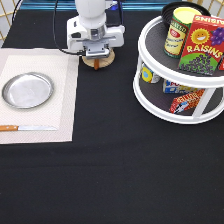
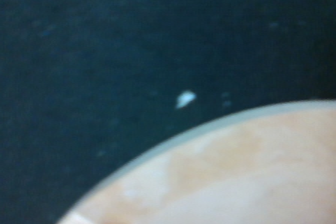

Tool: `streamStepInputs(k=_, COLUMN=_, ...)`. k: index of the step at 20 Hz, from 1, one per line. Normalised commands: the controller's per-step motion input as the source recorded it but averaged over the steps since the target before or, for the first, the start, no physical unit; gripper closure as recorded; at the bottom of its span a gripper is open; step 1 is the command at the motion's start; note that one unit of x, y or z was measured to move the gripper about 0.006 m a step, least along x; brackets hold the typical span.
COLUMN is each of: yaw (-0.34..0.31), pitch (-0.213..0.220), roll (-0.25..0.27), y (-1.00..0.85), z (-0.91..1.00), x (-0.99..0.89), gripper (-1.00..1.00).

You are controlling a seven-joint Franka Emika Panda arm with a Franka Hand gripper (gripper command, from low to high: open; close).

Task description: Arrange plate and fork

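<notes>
A knife is lying on the mat at the exterior view's bottom left, just below the plate. Farther back, the gripper is being held low over the wooden disc. Its fingers are hidden, so open or closed cannot be told. The fork cannot be clearly seen.

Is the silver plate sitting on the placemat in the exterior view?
Yes, the plate lies flat on the pale placemat at the exterior view's left, apart from the gripper over the wooden disc.
</notes>
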Motion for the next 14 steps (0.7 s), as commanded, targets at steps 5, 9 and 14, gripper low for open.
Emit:
streamStepInputs(k=5, yaw=0.001, pitch=-0.084, roll=-0.138, y=0.14, z=-0.21, x=-0.13, gripper=1.0)
streamStepInputs(k=9, yaw=0.062, pitch=-0.078, roll=-0.119, y=0.16, z=-0.12, x=-0.06, gripper=1.0)
streamStepInputs(k=14, yaw=0.075, pitch=-0.02, roll=-0.086, y=0.09, z=0.09, x=-0.03, gripper=1.0)
